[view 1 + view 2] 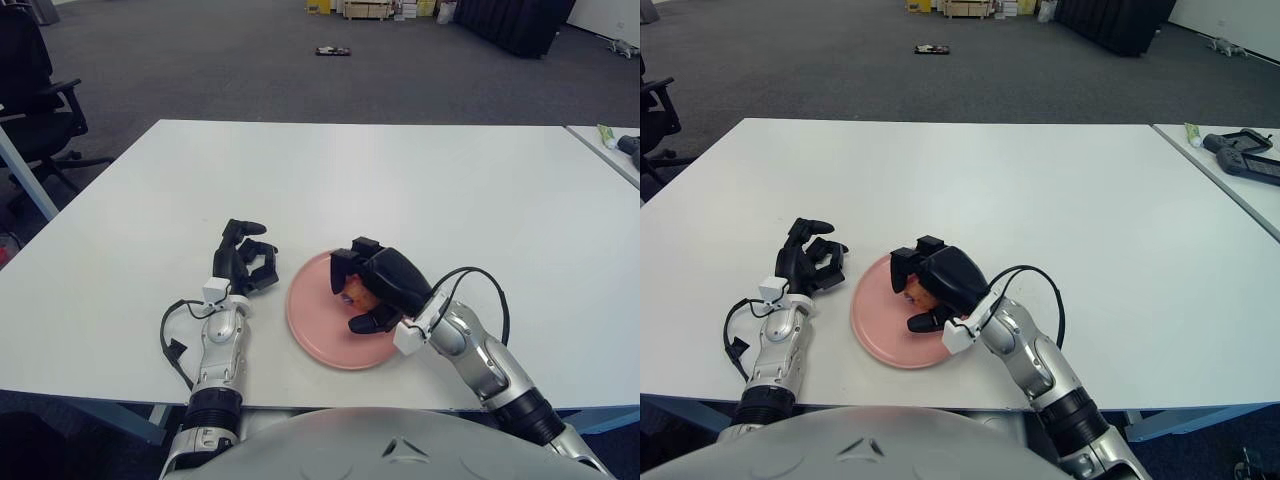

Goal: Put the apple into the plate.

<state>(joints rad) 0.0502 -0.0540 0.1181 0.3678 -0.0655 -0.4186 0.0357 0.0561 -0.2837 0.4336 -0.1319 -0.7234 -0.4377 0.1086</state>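
My right hand (372,290) curls its fingers around the apple (357,291), low over the pink plate (320,335); the plate lies directly beneath; my left hand (246,262) shows beside the plate's left, holding nothing.

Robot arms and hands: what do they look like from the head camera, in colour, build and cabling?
Both forearms are silver-grey metal with black ribbed cuffs near the elbow. The left hand and right hand are black, chunky and three-fingered. A small white block sits at each wrist, and a loose black cable loops beside each forearm.
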